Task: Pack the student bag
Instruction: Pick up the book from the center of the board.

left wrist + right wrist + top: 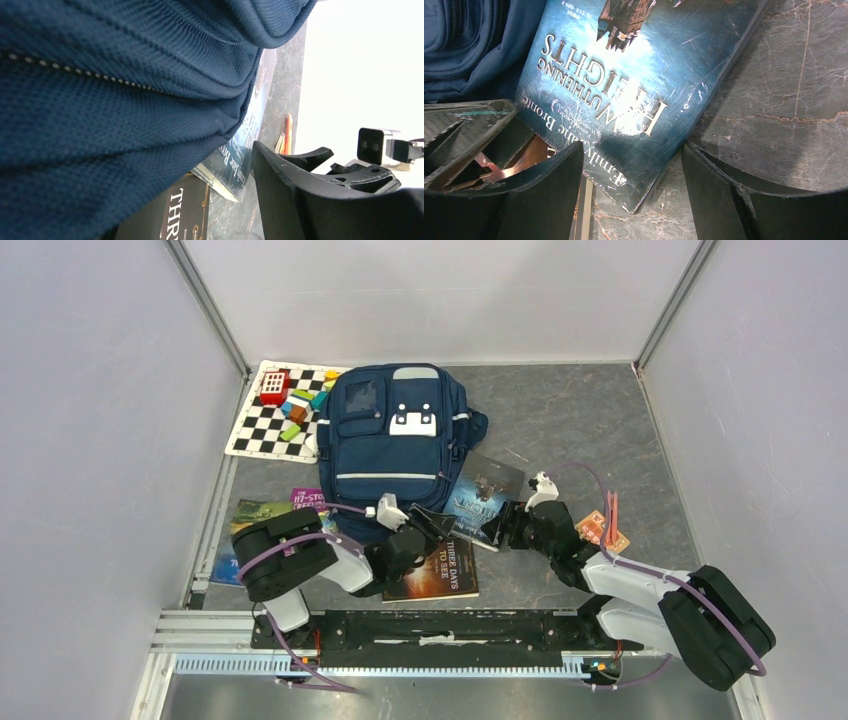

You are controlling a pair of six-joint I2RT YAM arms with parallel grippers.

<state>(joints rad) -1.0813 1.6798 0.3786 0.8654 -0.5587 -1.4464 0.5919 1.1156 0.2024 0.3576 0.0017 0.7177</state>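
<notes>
The student bag [390,440] lay flat, front up, in the middle of the table [560,430] beyond both arms, with the Wuthering Heights paperback [624,75] just off its near right corner, one edge against the fabric and its long axis running near-left to far-right. The right gripper [631,155] was the nearer to it, jaws wide and empty, the book's near corner pointing in between the fingers [549,190]. The left gripper [425,528] sat at the bag's near edge, blue fabric filling its view and only one finger showing, so whether it gripped anything could not be told.
</notes>
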